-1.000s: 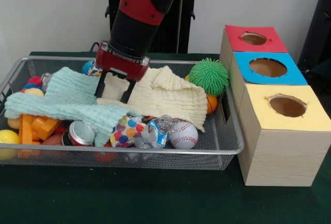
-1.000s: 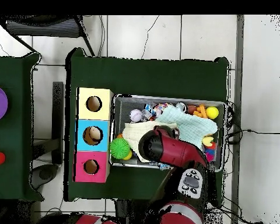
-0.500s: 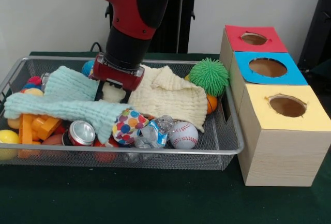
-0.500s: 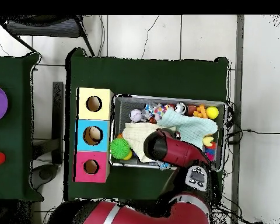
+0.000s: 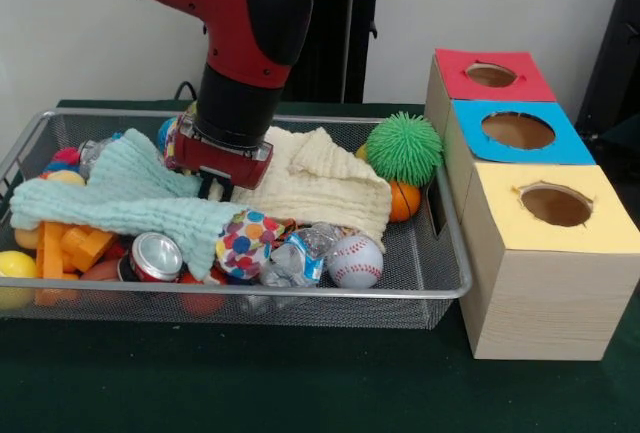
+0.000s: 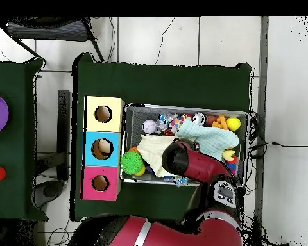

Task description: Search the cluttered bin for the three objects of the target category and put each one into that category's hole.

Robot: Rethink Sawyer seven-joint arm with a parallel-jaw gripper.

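**Pincer pressed down among the cloths in the bin**

In the front view the red and black arm comes down from the top of the frame and its pincer [image 5: 214, 185] sits low at centre left, sunk where the mint-green cloth [image 5: 120, 198] meets the cream cloth [image 5: 320, 185]. Its tips are buried between the folds, closing on the cream cloth.

The bin [image 5: 440, 288] fills the left and centre of the frame on the green bench [image 5: 300, 383]. One polka-dot piece [image 5: 245, 245] shows as a bunched lump at the lower middle of the bin, just under the mint-green cloth's edge and beside a crumpled wrapper [image 5: 305, 253]. A baseball [image 5: 355, 261] lies just right of the wrapper, and a soda can [image 5: 152, 257] lies left of the dotted lump. A green spiky ball [image 5: 404, 148] rests at the bin's right end with an orange ball [image 5: 403, 199] below it. Orange blocks [image 5: 68, 248] sit at lower left.

The yellow-topped box stands at lower right, nearest the camera, with the blue-topped box [image 5: 520, 133] and the red-topped box [image 5: 490, 75] behind it.

In the overhead view the arm [image 6: 192, 161] covers the middle of the bin [image 6: 185, 107].
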